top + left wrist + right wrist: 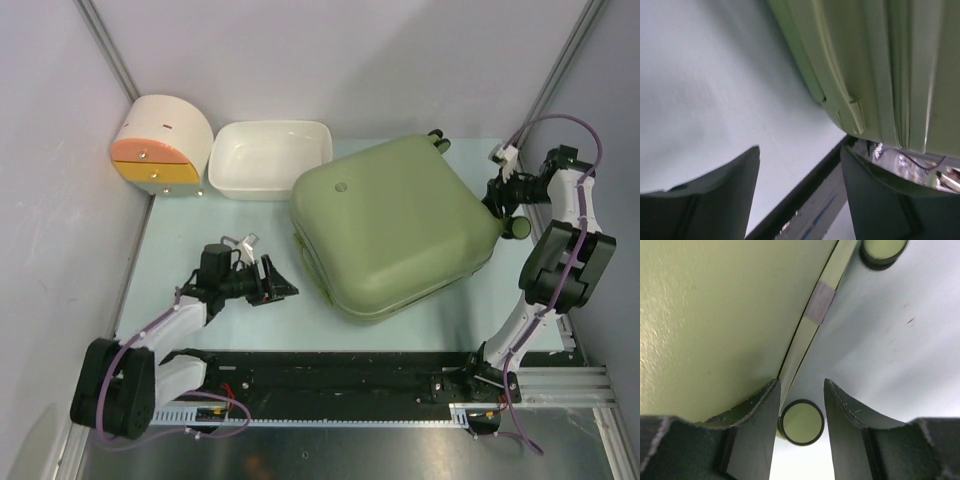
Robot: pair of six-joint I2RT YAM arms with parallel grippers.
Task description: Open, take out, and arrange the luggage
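The grey-walled booth has a pale blue-green table [200, 215], and the luggage [395, 225] lies flat on its right-hand half, lid shut, wheels toward the far right corner. A white tub [225, 170] sits just behind it, and a cream drawer box [160, 145] stands in the back left corner.

The left gripper [800, 150] hangs low beside the case's near-left edge, its fingers spread wide with nothing between them and not touching the shell. The right gripper [801, 385] is up against the right-hand side. Its fingers stand apart with a narrower gap, one lying over the green shell and the other out over the table. A wheel [801, 422] shows in the gap beyond them, but nothing is clamped.

This looks to me like the opening step, with both arms seeking a hold on the rim. The right fingers should settle on the seam [800, 347] between the two shells, not on the wheel, which would only roll. The shell is smooth and rounded, so I would expect a pinch on it to slip; a fingertip hooked under the upper lip seems safer. The left arm could press the lower half down so that the case does not slide across the mat. I cannot tell which side carries the hinge, so any lift should start gently.
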